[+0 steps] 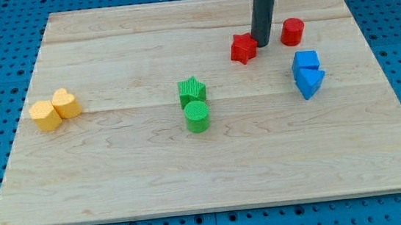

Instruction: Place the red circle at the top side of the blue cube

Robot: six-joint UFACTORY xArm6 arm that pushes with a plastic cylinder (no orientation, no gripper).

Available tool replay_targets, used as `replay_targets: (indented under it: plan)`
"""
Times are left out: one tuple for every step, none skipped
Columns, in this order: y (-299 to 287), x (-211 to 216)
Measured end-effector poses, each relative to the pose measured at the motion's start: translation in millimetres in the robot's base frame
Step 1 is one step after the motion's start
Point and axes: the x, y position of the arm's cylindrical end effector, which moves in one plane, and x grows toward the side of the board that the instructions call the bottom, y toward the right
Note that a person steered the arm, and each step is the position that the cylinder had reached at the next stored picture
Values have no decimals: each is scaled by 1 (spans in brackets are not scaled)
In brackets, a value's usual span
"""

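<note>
The red circle, a short cylinder, stands near the view's top right. The blue cube sits just below it, a small gap between them. A blue triangular block touches the cube from below. My tip rests on the board to the left of the red circle, right beside a red star-shaped block on its right side. The rod rises straight up out of the view's top.
A green star and a green cylinder sit together at the board's middle. Two yellow blocks sit together at the view's left. The wooden board lies on a blue perforated table.
</note>
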Motion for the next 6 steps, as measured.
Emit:
replay_targets:
  plan:
    - [59,5]
    - [87,11]
    - [185,4]
    - [189,-44]
    - [110,-71]
    - [71,-45]
